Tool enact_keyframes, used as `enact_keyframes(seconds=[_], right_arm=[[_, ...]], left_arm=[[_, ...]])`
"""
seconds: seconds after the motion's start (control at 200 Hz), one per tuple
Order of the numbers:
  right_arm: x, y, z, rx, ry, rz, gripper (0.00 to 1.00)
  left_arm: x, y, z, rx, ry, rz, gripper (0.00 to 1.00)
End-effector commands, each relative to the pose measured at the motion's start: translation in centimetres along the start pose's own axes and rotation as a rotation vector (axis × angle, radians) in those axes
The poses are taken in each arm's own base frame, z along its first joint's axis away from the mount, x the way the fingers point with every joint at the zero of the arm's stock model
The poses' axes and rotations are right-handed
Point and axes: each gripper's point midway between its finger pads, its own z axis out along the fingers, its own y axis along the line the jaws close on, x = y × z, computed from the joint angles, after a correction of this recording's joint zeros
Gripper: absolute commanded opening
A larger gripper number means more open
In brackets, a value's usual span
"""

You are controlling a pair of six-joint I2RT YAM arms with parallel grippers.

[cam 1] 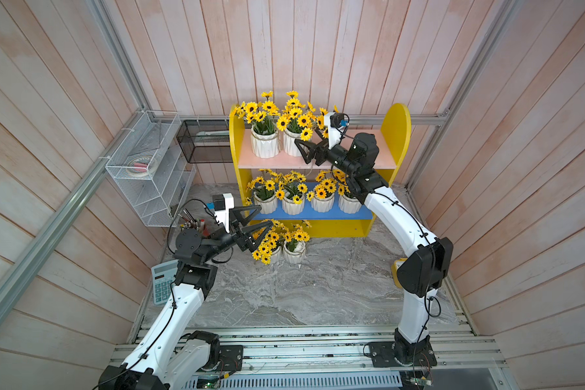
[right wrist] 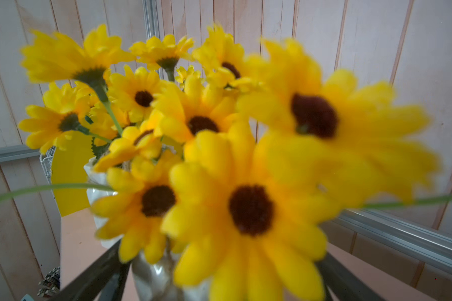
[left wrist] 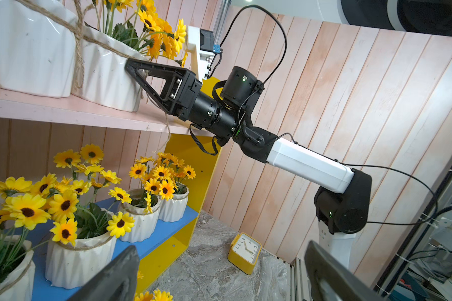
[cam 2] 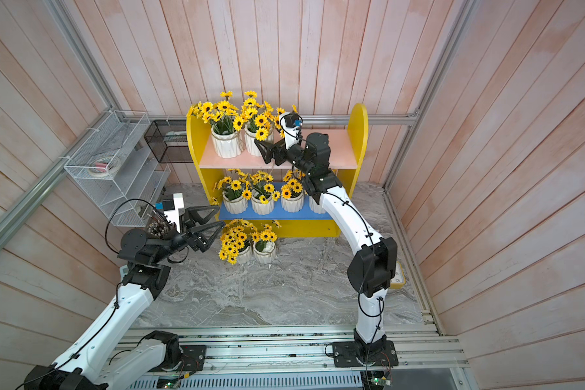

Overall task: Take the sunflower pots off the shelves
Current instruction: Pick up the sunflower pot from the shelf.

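Right hand (cam 1: 301, 151) reaches onto the pink upper board (cam 1: 385, 148) of the shelves (cam 1: 397, 125), jaws spread wide on either side of the sunflower pot (cam 1: 291, 144) nearer that board's middle. In the right wrist view a dark finger (right wrist: 97, 276) flanks each side of the white pot body (blurred blooms fill most of that picture), and whether either finger touches the ceramic cannot be told. It has closed on nothing. A 2nd pot (cam 1: 265, 146) stands just beside the 1st, toward the shelves' left side panel.

High in front of that left panel hangs the left hand (cam 1: 266, 216), much higher than the blue lower board (cam 1: 331, 215), its jaws equally wide and empty.

On the blue board 4 sunflower pots (cam 1: 322, 203) stand upright in a row, close together. Another 2 (cam 1: 294, 252) sit side by side on the marble tabletop (cam 1: 318, 287), just in front of the shelves' base. A yellow alarm clock (left wrist: 244, 251) lies tilted on the tabletop, off the shelves' right side.
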Motion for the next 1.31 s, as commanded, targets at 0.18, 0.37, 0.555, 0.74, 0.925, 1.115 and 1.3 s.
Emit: enact_keyframes(seconds=[0.18,0.37,0.555,0.74,0.925,1.115,1.3], right_arm=[[0.8,0.2,1.8,-0.058,0.042,0.022,0.98],[0.9,-0.5,2.6,-0.052,0.046,0.008,0.98],[1.0,-1.2,3.3,-0.064,0.046,0.022,0.98],[1.6,-1.1,3.5,-0.1,0.052,0.048,0.98],[2.5,-1.0,3.7,-0.121,0.07,0.066,0.98],[3.4,-1.0,3.9,-0.123,0.095,0.087,0.98],[4.6,-1.3,4.1,-0.053,0.14,0.062,0.96]], left_arm=[[0.0,0.3,0.0,-0.007,-0.006,-0.001,1.0],[0.2,0.5,0.1,-0.001,0.0,-0.014,1.0],[0.2,0.4,0.1,0.001,0.0,-0.01,1.0],[0.4,0.6,0.2,0.0,0.007,-0.018,1.0],[0.5,0.7,0.3,0.003,0.011,-0.022,1.0],[0.5,0.7,0.2,0.001,0.011,-0.018,1.0],[0.6,0.8,0.3,0.0,0.013,-0.024,1.0]])
